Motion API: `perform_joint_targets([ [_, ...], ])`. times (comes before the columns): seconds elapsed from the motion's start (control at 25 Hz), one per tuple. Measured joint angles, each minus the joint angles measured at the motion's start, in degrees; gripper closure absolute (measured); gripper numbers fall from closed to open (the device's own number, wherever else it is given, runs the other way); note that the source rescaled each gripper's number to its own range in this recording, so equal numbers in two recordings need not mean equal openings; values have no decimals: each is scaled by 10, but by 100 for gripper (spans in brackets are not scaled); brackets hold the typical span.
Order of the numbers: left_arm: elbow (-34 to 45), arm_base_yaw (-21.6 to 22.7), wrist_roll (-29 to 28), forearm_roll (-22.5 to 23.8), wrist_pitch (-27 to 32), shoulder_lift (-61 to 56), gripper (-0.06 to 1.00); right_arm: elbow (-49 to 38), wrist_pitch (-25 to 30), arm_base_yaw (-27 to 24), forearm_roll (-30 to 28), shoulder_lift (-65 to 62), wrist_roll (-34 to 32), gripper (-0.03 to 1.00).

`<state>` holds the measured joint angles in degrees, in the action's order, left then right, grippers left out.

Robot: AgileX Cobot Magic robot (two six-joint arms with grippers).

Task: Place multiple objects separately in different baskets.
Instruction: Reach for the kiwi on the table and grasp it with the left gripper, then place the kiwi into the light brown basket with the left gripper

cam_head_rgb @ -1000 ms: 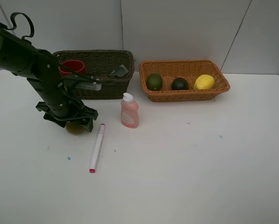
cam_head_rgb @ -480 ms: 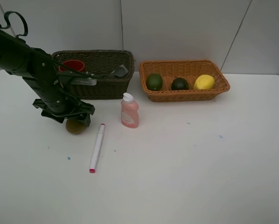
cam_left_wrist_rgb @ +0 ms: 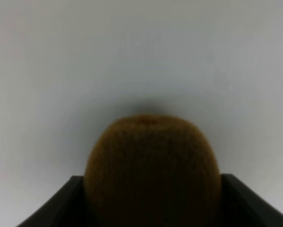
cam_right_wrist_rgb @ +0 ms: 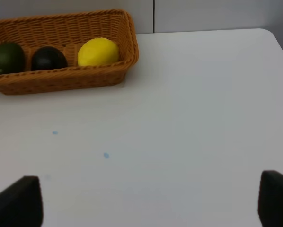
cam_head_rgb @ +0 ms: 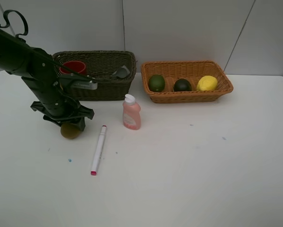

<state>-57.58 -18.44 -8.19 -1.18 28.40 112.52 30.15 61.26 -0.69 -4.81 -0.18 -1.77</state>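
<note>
- Black left gripper [cam_head_rgb: 69, 124] on its dark arm points down at the left of the exterior high frame; its dark fingers [cam_left_wrist_rgb: 51, 208] sit flush against both sides of the fuzzy oval brown kiwi [cam_head_rgb: 70, 131], closed on it with no gap showing in the left wrist view; the kiwi lies low on the white table [cam_head_rgb: 203, 165], in front of the left end of the dark basket
- Dark olive-brown woven wicker basket [cam_head_rgb: 103, 90], deep and rectangular, stands at the upper left; a red plastic cup [cam_head_rgb: 74, 67] stands upright in its left end, partly behind the arm; a dark grey-green bottle [cam_head_rgb: 121, 72] leans in its right end
- White pink-tipped marker [cam_head_rgb: 98, 150] lies flat on the table at the lower left of centre, just right of the kiwi and apart from it; its pink tip points to the lower edge of the frame
- Pink white-capped bottle [cam_head_rgb: 131, 112] stands upright left of centre, in front of the dark basket's right corner; it is near the marker's upper end without touching it
- Light orange-tan woven wicker basket [cam_head_rgb: 189, 97], shallower, stands at the upper middle, just beside the dark one with a narrow gap; inside, in a row, lie a dark green round fruit [cam_head_rgb: 156, 82], a second darker round fruit [cam_head_rgb: 182, 85] and a yellow lemon [cam_head_rgb: 207, 83]
- Right gripper [cam_right_wrist_rgb: 151, 203] shows only in the right wrist view; its fingers [cam_right_wrist_rgb: 16, 201] stand wide apart with nothing between them, over bare table, well apart from the orange-tan basket
</note>
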Motion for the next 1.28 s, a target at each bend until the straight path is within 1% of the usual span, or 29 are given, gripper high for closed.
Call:
perform_joint_targets([
  [0.4,0,0,0,1,2,-2,25,0,0,0,0,0,0,-2],
  [0.52,-4,-1,0,-3,27,-17,25,0,0,0,0,0,0,-2],
  [0.64,-27,-8,0,-4,40,-62,25,0,0,0,0,0,0,-2],
  [0.8,-88,-36,4,-9,49,-121,25,0,0,0,0,0,0,-2],
  [0.96,-177,-69,33,-13,54,-137,25,0,0,0,0,0,0,-2],
  [1.12,-271,-89,59,-14,56,-108,25,0,0,0,0,0,0,-2],
  [1.28,-371,-95,82,-16,56,-37,25,0,0,0,0,0,0,-2],
])
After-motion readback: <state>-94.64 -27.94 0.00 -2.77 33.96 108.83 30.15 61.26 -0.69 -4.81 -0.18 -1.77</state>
